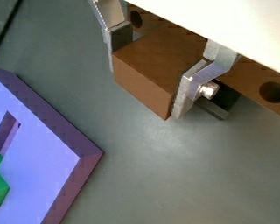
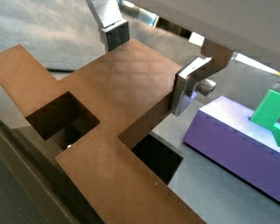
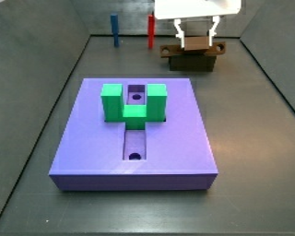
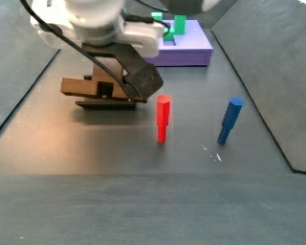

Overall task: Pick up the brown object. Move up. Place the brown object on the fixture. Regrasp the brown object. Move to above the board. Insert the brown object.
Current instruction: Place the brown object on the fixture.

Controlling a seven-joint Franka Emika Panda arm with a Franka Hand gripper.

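Observation:
The brown object (image 1: 149, 83) is a T-shaped wooden block with a round hole (image 1: 272, 90) in its bar. It is held above the dark fixture (image 3: 194, 60) at the far end of the floor, as both side views show (image 4: 92, 88). My gripper (image 1: 160, 66) stands over it with a silver finger on each side of the block's stem, both touching it. In a wrist view the block (image 2: 95, 114) spans the fixture's dark recesses (image 2: 63, 118). The purple board (image 3: 137, 138) with its green U-shaped block (image 3: 134, 101) lies apart, nearer the front.
A red peg (image 3: 153, 29) and a blue peg (image 3: 113, 28) stand upright on the floor near the fixture, also in a side view (image 4: 163, 118). The board's corner (image 1: 38, 149) lies close to the gripper. Dark walls ring the floor.

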